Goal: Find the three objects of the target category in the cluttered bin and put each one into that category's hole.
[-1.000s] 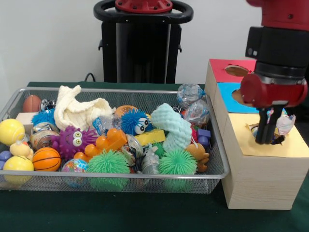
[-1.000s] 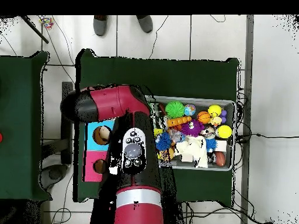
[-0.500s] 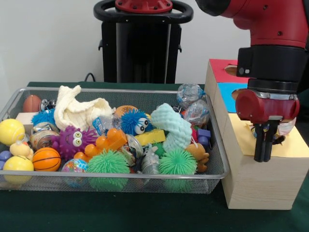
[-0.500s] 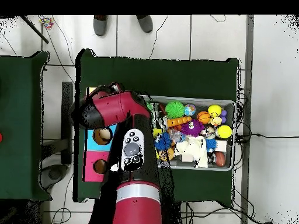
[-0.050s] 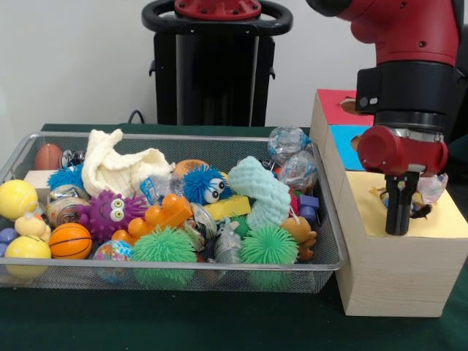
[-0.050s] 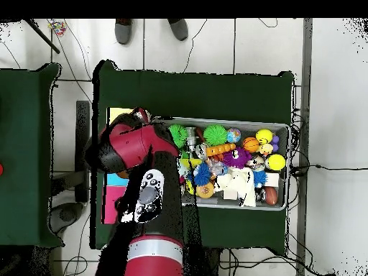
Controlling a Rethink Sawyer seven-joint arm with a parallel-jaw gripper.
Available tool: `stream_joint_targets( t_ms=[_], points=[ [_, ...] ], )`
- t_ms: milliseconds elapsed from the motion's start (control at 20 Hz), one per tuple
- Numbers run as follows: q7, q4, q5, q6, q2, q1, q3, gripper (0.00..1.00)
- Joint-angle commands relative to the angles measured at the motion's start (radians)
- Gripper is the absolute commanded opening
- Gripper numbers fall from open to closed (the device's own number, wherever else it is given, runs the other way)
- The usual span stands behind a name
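The gripper (image 5: 401,219) hangs over the yellow panel (image 5: 446,219) of the wooden box (image 5: 395,274), fingers pressed together and empty. Just behind them a crinkly clear-wrapped toy (image 5: 428,191) sits in that panel's hole, apparently released there. Well off to their side, the wire-mesh bin (image 5: 219,274) holds spiky rubber balls and cloth.

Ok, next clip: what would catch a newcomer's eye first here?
The red arm, whose gripper hangs over the yellow panel of the wooden box, right by a crinkly wrapped thing at its hole. Then the wire bin beside it, crammed with bright toys, a purple spiky ball with eyes among them.
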Motion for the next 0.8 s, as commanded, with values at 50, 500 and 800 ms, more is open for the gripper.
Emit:
stream_joint_targets(
  t_ms=[50,500,800],
  points=[
    [0.095,0.15,-0.033,0.105,-0.023,0.008,0.003,0.0],
    [0.052,0.11,0.005,0.304,-0.062,0.027,-0.005,0.0],
    [0.064,0.081,0.078,0.503,0.01,0.024,0.081,0.0]
  ],
)
